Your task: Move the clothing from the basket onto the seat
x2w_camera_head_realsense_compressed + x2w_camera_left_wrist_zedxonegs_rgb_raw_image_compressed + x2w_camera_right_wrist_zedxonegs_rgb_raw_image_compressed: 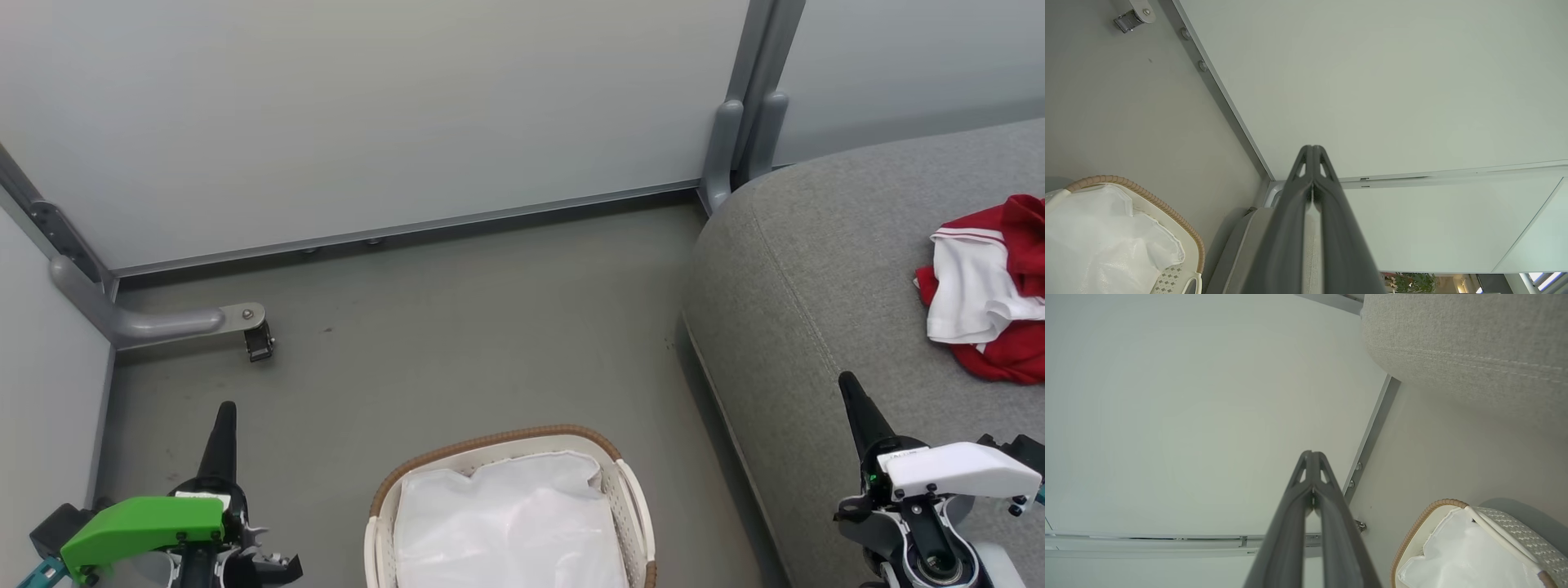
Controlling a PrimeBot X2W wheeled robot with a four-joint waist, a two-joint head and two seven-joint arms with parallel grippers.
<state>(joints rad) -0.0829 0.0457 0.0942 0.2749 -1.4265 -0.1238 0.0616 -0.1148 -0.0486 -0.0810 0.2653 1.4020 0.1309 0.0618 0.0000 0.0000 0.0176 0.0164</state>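
Note:
The red clothing (992, 290) with white panels lies crumpled on the grey seat (816, 269) at the right edge of the head view. On the floor at bottom centre stands the white basket (510, 510) with its brown rim, holding just its white liner cloth. My left gripper (226, 408) is shut and holds nothing, left of the basket. My right gripper (849, 380) is shut with nothing in it, over the seat's front part. In the left wrist view the left gripper (1312, 148) points at the wall, the basket (1180, 226) at lower left. The right gripper (1312, 453) is shut too; the basket (1425, 522) and seat (1466, 343) lie to its right.
Pale wall panels (367, 106) with grey metal frames close off the back and left. A metal bracket with a small caster (257, 339) sits on the grey floor (457, 327) at the left. Open floor lies between the basket and the wall.

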